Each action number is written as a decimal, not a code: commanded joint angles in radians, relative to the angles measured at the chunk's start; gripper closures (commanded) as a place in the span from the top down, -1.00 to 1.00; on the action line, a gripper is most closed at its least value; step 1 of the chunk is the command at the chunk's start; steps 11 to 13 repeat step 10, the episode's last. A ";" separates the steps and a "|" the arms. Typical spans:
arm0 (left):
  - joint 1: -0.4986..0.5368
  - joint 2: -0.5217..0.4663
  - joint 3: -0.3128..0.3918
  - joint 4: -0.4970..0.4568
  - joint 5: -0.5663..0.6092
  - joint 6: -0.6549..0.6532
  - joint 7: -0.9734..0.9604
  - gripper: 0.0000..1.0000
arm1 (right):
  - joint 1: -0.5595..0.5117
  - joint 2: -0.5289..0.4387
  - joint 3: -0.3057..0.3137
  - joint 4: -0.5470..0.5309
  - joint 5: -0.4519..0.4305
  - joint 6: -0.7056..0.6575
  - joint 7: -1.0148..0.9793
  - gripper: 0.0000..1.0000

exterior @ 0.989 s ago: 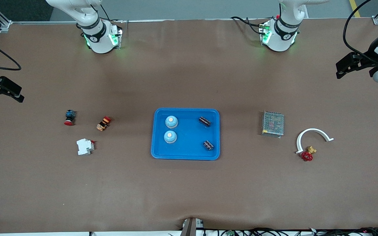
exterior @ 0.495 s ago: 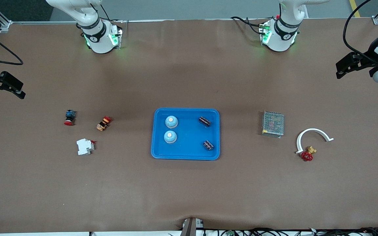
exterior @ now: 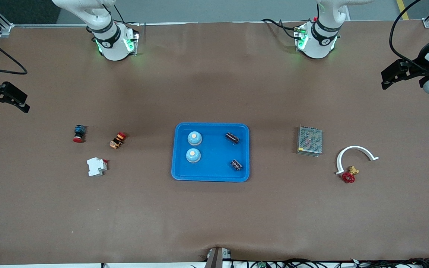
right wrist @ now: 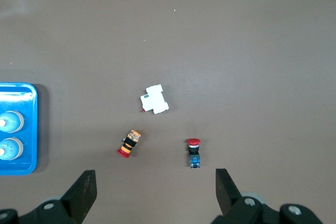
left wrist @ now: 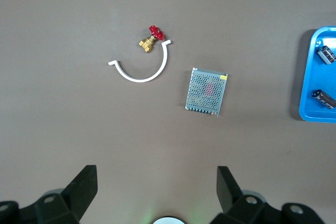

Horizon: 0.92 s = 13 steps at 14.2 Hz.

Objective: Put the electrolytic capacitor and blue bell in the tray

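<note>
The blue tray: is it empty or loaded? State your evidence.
Loaded. The blue tray holds two blue bells and two capacitors.

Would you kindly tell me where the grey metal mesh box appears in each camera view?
Front view: the mesh box lies toward the left arm's end, beside the tray.
Left wrist view: the box sits mid-picture.
Right wrist view: not in it.
Shared landmark: the blue tray, whose rim shows in every view.

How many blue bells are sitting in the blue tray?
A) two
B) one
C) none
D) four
A: two blue bells sit in the tray, one nearer the front camera than the other, beside two capacitors.
</note>
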 commanded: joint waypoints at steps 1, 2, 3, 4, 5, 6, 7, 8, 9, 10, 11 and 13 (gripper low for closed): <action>0.003 -0.010 -0.003 0.010 -0.002 -0.009 0.012 1.00 | -0.014 -0.020 0.010 -0.017 0.001 0.008 -0.009 1.00; 0.003 -0.007 -0.003 0.016 -0.002 -0.007 0.013 1.00 | -0.014 -0.020 0.010 -0.017 0.001 0.007 -0.009 1.00; 0.005 -0.007 -0.001 0.018 -0.002 -0.007 0.016 1.00 | -0.014 -0.020 0.010 -0.017 0.001 0.005 -0.009 1.00; 0.006 -0.007 -0.001 0.018 -0.005 -0.009 0.019 1.00 | -0.014 -0.020 0.010 -0.017 0.001 0.005 -0.009 1.00; 0.007 -0.008 -0.003 0.018 -0.012 -0.007 0.021 1.00 | -0.014 -0.020 0.010 -0.017 0.001 0.005 -0.009 1.00; 0.005 -0.008 -0.003 0.018 -0.015 -0.007 0.021 1.00 | -0.014 -0.019 0.010 -0.017 0.001 0.004 -0.009 1.00; 0.005 -0.008 -0.005 0.018 -0.017 -0.007 0.021 1.00 | -0.014 -0.019 0.010 -0.017 0.001 0.004 -0.009 1.00; 0.003 -0.010 -0.005 0.018 -0.017 -0.009 0.021 1.00 | -0.014 -0.019 0.010 -0.017 0.001 0.004 -0.009 1.00; 0.003 -0.010 -0.006 0.018 -0.019 -0.009 0.021 1.00 | -0.014 -0.020 0.010 -0.017 0.001 0.004 -0.009 1.00; 0.003 -0.010 -0.008 0.018 -0.019 -0.009 0.021 1.00 | -0.014 -0.019 0.010 -0.017 0.001 0.004 -0.009 1.00; 0.003 -0.010 -0.008 0.018 -0.019 -0.009 0.021 1.00 | -0.014 -0.019 0.010 -0.017 0.001 0.004 -0.009 1.00; 0.003 -0.010 -0.008 0.018 -0.019 -0.009 0.021 1.00 | -0.014 -0.019 0.010 -0.017 0.001 0.004 -0.009 1.00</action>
